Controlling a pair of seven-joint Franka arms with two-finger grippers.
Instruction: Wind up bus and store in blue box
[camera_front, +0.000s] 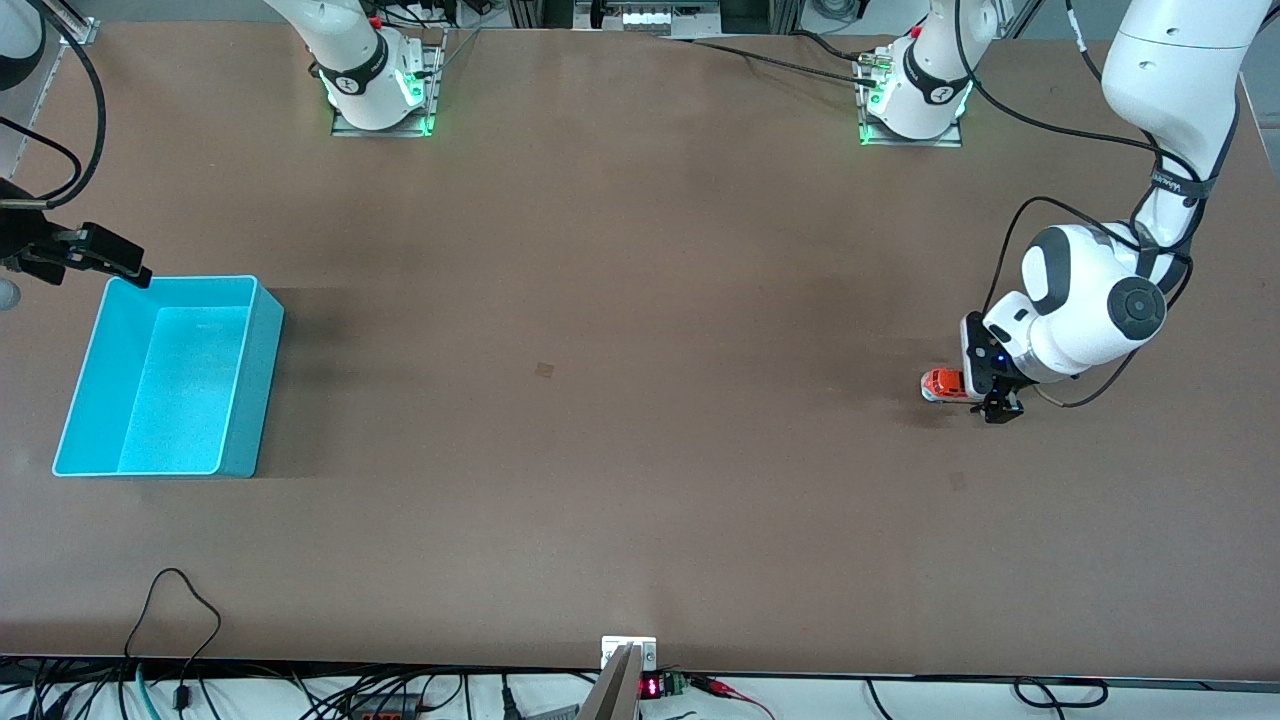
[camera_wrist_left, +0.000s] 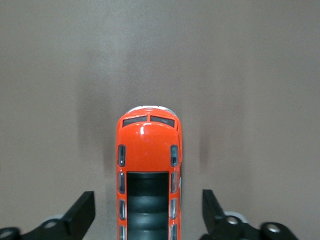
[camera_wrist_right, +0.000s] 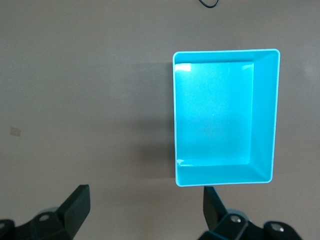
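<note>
The left gripper (camera_wrist_left: 147, 220) straddles the orange toy bus (camera_wrist_left: 149, 170) on the table (camera_front: 620, 400), fingers spread, not touching it. The right gripper (camera_wrist_right: 145, 212) waits spread above the table beside the blue box (camera_wrist_right: 225, 117).

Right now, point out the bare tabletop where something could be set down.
Widest free patch: the table between the blue box and the bus. The strip nearer the front camera is bare too. Crowded: around the bus, where the left gripper straddles it, open; the right gripper waits, open, beside the box.
</note>
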